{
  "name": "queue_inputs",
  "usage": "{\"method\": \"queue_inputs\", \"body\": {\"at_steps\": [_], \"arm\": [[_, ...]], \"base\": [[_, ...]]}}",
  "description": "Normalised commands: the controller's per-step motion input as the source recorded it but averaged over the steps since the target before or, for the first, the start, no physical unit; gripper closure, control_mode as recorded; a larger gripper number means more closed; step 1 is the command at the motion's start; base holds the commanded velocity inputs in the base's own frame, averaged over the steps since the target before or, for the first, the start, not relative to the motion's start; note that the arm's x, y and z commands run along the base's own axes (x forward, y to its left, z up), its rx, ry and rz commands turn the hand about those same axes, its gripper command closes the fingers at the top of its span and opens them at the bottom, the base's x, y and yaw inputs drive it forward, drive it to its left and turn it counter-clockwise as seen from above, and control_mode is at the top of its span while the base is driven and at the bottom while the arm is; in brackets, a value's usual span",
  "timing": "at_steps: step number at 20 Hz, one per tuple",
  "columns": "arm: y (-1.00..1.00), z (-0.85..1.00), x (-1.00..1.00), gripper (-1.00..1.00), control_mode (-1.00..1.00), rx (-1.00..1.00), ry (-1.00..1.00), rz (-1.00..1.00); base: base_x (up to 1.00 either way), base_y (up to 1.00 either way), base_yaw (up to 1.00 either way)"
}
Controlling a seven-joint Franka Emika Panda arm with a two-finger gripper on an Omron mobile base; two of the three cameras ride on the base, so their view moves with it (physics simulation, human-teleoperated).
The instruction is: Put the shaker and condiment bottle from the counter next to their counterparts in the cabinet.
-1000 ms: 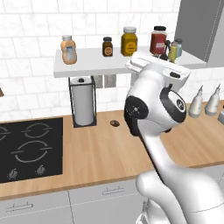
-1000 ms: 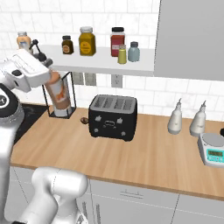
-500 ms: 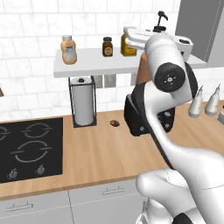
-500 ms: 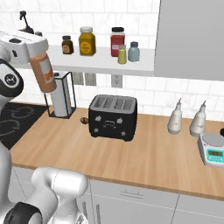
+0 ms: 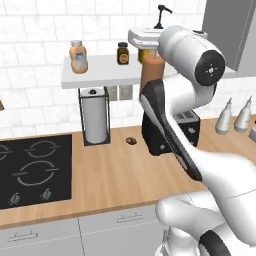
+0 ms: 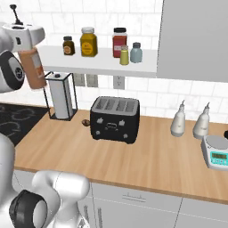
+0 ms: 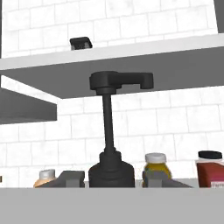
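Note:
My gripper [image 5: 150,49] is shut on the neck of the condiment bottle [image 5: 150,72], a tall orange-brown bottle with a thin black spout. The bottle [image 6: 34,67] hangs upright in the air before the cabinet's white shelf [image 6: 102,66], out past its left part. In the hand view its black spout [image 7: 109,127] rises between my fingertips [image 7: 70,178]. The squat peach bottle [image 5: 77,56] stands on the shelf's left end. The yellow-green shaker [image 6: 124,55] stands on the shelf beside the pale blue shaker [image 6: 136,52], near the grey panel [image 6: 196,40].
A dark jar [image 6: 68,45], a honey jar [image 6: 88,42] and a red jar [image 6: 119,42] also stand on the shelf. On the counter are a paper towel holder [image 5: 95,122], a black toaster [image 6: 115,119], two grey-white pointed bottles [image 6: 179,120], a scale [image 6: 216,153] and the stove [image 5: 30,170].
The arm has lifted the condiment bottle from below the shelf up to shelf height and carried it leftward, toward the peach bottle. The grip has stayed shut.

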Motion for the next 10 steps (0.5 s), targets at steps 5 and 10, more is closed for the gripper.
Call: {"method": "queue_inputs", "body": {"at_steps": [5, 10], "arm": [[0.28, 0.09, 0.29, 1.00, -1.00, -0.01, 0.05, 0.30], [0.25, 0.10, 0.45, 1.00, -1.00, 0.00, 0.09, 0.21]], "base": [[0.00, 0.00, 0.00], [0.00, 0.00, 0.00]]}}
